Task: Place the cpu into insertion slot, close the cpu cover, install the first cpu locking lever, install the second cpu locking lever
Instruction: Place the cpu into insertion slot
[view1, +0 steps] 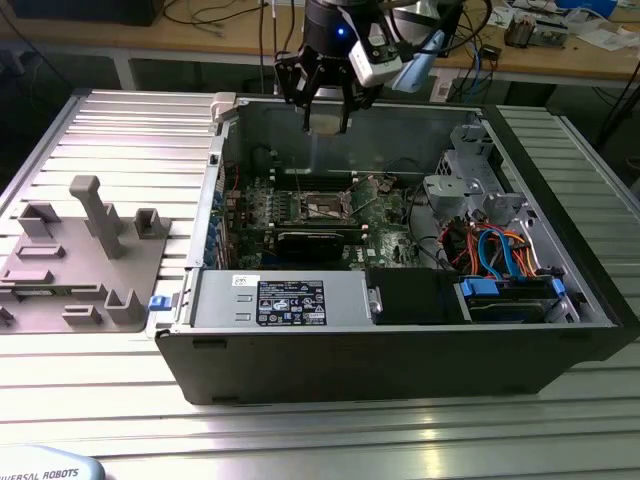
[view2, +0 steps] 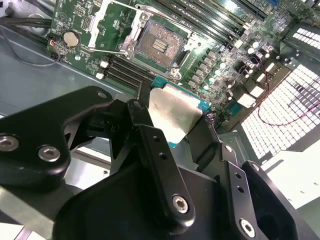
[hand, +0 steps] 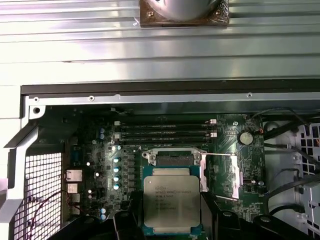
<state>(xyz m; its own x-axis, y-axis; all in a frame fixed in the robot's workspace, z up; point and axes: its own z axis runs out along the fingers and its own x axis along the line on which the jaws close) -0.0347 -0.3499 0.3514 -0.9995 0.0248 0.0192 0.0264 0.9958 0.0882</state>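
Observation:
My gripper (view1: 325, 122) hangs above the open computer case, shut on the cpu (view1: 325, 126), a flat square chip with a silver-grey top. In both wrist views the black fingers (view2: 145, 107) clamp the cpu (view2: 175, 115) by two opposite edges. Well below it on the green board lies the insertion slot (view2: 159, 44), a dark square recess with a silvery rim, with nothing in it. The cpu cover (view2: 107, 20) stands swung open beside the slot. In the first wrist view the cpu (hand: 171, 200) hides most of the slot (hand: 172, 159).
The case's walls (view1: 300, 150) ring the board. Black memory slots (hand: 165, 131) run beside the slot, and a black card (view1: 310, 240) lies in front of it. A power supply (view1: 280, 300) and a drive cage with cables (view1: 500, 260) fill the front. A grey fixture (view1: 80, 260) sits at the exterior view's left.

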